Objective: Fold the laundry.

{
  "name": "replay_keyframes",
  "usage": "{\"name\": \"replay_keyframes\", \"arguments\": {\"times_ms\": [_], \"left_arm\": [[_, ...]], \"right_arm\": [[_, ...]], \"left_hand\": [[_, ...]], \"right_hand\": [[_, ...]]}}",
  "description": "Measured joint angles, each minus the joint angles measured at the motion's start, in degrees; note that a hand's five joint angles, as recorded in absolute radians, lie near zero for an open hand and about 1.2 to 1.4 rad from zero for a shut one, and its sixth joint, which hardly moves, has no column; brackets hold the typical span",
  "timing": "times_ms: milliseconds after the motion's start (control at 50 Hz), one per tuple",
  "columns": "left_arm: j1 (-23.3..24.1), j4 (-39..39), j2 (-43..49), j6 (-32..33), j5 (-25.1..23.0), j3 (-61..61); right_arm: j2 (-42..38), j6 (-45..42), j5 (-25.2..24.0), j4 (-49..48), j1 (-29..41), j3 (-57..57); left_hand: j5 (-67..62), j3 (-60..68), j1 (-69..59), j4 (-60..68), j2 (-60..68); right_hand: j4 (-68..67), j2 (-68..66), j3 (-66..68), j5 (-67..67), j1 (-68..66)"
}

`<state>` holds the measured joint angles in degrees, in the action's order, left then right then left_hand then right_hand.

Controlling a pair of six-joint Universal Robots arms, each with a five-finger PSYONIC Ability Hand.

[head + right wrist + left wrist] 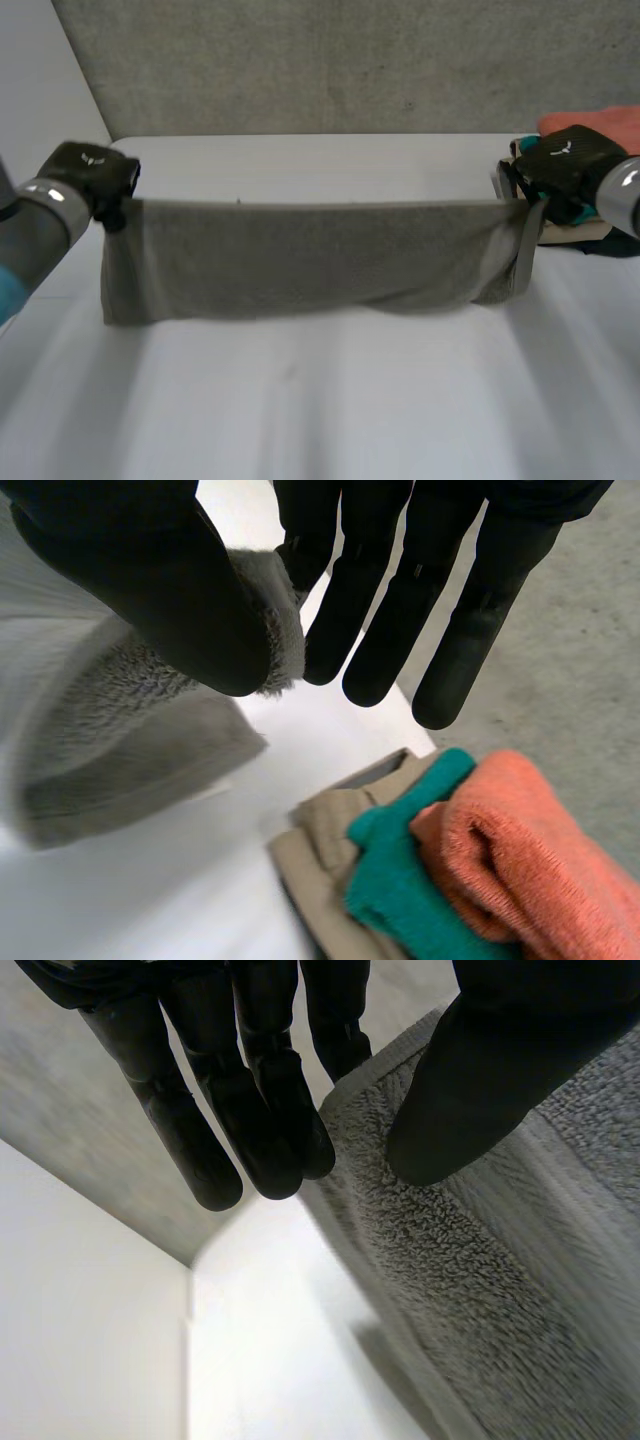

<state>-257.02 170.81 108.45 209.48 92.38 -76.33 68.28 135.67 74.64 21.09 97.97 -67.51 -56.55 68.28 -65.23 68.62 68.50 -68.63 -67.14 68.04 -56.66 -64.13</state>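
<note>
At the frame's sides, the left hand and right hand each pinch a corner of the grey towel, stretching it flat for folding.

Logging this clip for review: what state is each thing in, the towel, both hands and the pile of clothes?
grey towel: held up, stretched wide between both hands, hanging down.
left hand: shut, pinching one top corner of the towel.
right hand: shut, pinching the other top corner.
pile of clothes: stacked beside the right hand, untouched.
</note>
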Motion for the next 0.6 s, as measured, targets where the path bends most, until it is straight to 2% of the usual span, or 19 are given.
{"name": "replay_keyframes", "arguments": {"times_ms": [100, 120, 160, 180, 260, 280, 300, 340, 480, 540, 600], "left_arm": [[0.0, 10.2, 6.4, -0.1, -0.1, 9.4], [0.1, 15.2, 8.2, -0.3, -0.1, 14.2], [0.2, 18.7, 9.0, -0.5, -0.1, 17.2], [0.3, 23.8, 9.6, -0.7, 0.0, 20.7], [1.0, 35.0, 9.5, -1.8, 0.5, 25.9], [1.0, 35.0, 9.5, -1.8, 0.5, 25.9], [1.3, 38.7, 8.9, -2.4, 0.6, 26.8], [1.6, 41.1, 8.2, -2.9, 0.7, 26.6], [1.6, 41.1, 5.3, -3.9, 0.7, 17.3], [1.5, 40.1, 4.1, -3.9, 0.7, 11.6], [1.6, 39.1, 2.9, -3.9, 0.4, 3.3]], "right_arm": [[-5.1, -0.1, 4.8, -11.9, 1.8, 4.5], [-6.1, 0.3, 6.7, -18.6, 2.5, 6.1], [-6.5, 0.7, 7.7, -23.1, 3.0, 6.9], [-6.7, 1.7, 9.1, -32.1, 3.9, 7.8], [-5.5, 4.6, 10.5, -52.4, 5.6, 7.7], [-5.5, 4.6, 10.5, -52.4, 5.6, 7.7], [-4.6, 5.6, 10.6, -59.0, 5.9, 7.1], [-3.5, 6.6, 10.4, -65.0, 6.1, 6.3], [-2.4, 8.9, 6.7, -68.3, 5.8, 2.2], [-2.5, 9.6, 3.6, -66.4, 5.5, -0.8], [-2.8, 9.9, -2.0, -62.7, 4.2, -6.2]], "left_hand": [[0.0, 0.0, 0.0, 0.0, 0.0], [0.0, 0.0, 0.0, 0.2, 0.0], [0.0, 0.0, 0.0, 0.2, 0.0], [0.0, 0.0, 0.0, 0.2, 0.0], [0.0, 0.0, 0.0, 0.2, 0.0], [0.0, 0.0, 0.0, 0.2, 0.0], [-0.2, 0.0, 0.0, 0.2, 0.0], [-0.5, 0.0, 0.0, 0.2, 0.0], [-0.5, 0.0, 0.0, 0.2, 0.0], [-0.5, 0.0, 0.0, 0.2, 0.0], [-0.5, 0.0, 0.0, 0.2, 0.0]], "right_hand": [[0.0, 0.0, 0.0, -0.5, -0.5], [0.0, 0.0, 0.0, -1.1, -0.7], [0.0, 0.0, 0.0, -1.4, -0.7], [0.0, 0.0, 0.1, -1.6, -0.7], [0.0, 0.0, 0.1, -1.8, -1.2], [0.0, 0.0, 0.1, -1.8, -1.2], [0.0, 0.0, 0.1, -1.8, -1.2], [0.0, 0.0, 0.1, -1.9, -1.2], [0.0, 0.0, 0.1, -1.9, -1.2], [0.0, 0.0, 0.1, -1.9, -1.2], [0.0, 0.0, 0.1, -1.9, -1.2]]}}
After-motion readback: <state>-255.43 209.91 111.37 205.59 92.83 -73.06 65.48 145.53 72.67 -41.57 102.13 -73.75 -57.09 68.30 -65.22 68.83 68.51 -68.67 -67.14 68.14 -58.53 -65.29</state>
